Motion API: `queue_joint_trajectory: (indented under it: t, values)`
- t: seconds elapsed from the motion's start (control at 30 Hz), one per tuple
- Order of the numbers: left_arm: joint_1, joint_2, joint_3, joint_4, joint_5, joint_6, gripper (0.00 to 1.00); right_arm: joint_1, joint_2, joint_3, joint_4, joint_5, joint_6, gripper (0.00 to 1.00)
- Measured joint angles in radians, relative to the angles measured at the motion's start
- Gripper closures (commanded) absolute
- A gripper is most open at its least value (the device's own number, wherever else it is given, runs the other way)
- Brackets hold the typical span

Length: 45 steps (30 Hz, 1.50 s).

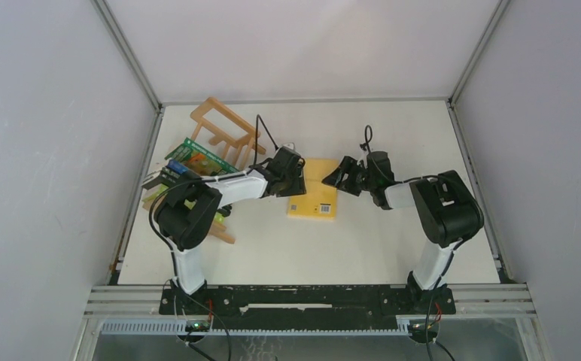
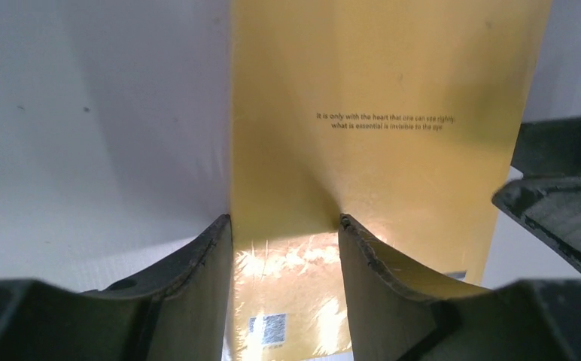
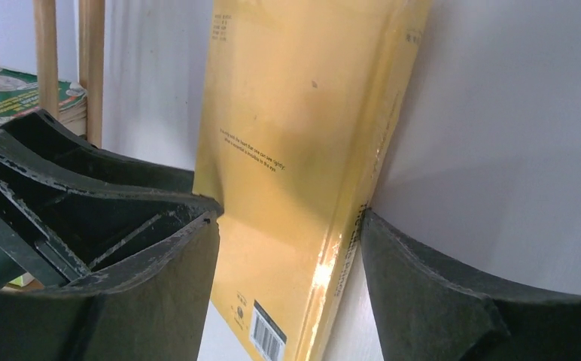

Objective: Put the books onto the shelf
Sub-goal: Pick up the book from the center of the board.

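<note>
A yellow-orange book [image 1: 316,199] lies flat on the white table, back cover up with a barcode at its near end. My left gripper [image 1: 287,174] is at its left edge. In the left wrist view the gripper [image 2: 284,226] is half open, one finger beside the book's [image 2: 378,120] edge and the other over the cover. My right gripper [image 1: 345,177] is at the book's right edge, open wide [image 3: 291,218] and straddling the spine side of the book [image 3: 295,113]. The wooden shelf [image 1: 223,124] stands tilted at the back left, with several books [image 1: 197,159] leaning in it.
Wooden slats [image 3: 47,53] and a green book [image 3: 9,90] show at the left of the right wrist view. The right gripper's dark body [image 2: 558,195] sits at the right edge of the left wrist view. Grey walls [image 1: 62,150] close in the table on both sides.
</note>
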<state>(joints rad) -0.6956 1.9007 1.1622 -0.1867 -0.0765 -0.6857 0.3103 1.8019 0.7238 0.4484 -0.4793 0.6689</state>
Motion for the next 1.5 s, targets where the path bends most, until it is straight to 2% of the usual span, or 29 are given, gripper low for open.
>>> queue_joint_trajectory:
  t: [0.07,0.17,0.3,0.5,0.6,0.63,0.73,0.8,1.0,1.27,1.5]
  values:
    - [0.000,-0.008,-0.013,0.011,0.032,0.001,0.45,0.001,0.010,-0.011,0.042,-0.005,-0.002,0.27]
    - [-0.002,-0.007,-0.027,0.054,0.182,-0.034,0.45,0.018,0.045,-0.011,0.095,-0.073,0.009,0.28]
    - [0.000,-0.020,-0.048,0.058,0.219,-0.029,0.45,0.019,0.058,-0.016,0.121,-0.124,0.017,0.31]
    - [0.000,-0.045,-0.081,0.058,0.237,-0.022,0.43,0.019,0.044,-0.019,0.061,-0.152,0.010,0.47]
    - [0.000,-0.052,-0.087,0.053,0.255,-0.022,0.42,0.031,0.008,-0.019,-0.044,-0.137,-0.011,0.59]
    - [0.000,-0.053,-0.087,0.049,0.259,-0.022,0.42,0.034,-0.006,-0.020,-0.079,-0.126,-0.013,0.65]
    - [-0.002,-0.056,-0.087,0.032,0.283,-0.031,0.41,0.038,-0.053,-0.021,-0.167,-0.117,-0.003,0.92]
    - [-0.002,-0.063,-0.084,0.017,0.301,-0.042,0.40,0.038,-0.090,-0.020,-0.203,-0.129,-0.009,1.00]
    - [-0.023,-0.064,-0.049,-0.048,0.320,-0.056,0.36,0.037,-0.163,0.004,-0.358,-0.126,-0.077,1.00]
    - [-0.107,-0.082,0.067,-0.196,0.277,-0.071,0.31,0.033,-0.285,0.022,-0.559,-0.105,-0.187,1.00]
    - [-0.121,-0.274,0.091,-0.266,0.109,-0.117,0.29,0.040,-0.404,0.024,-0.610,-0.006,-0.241,1.00]
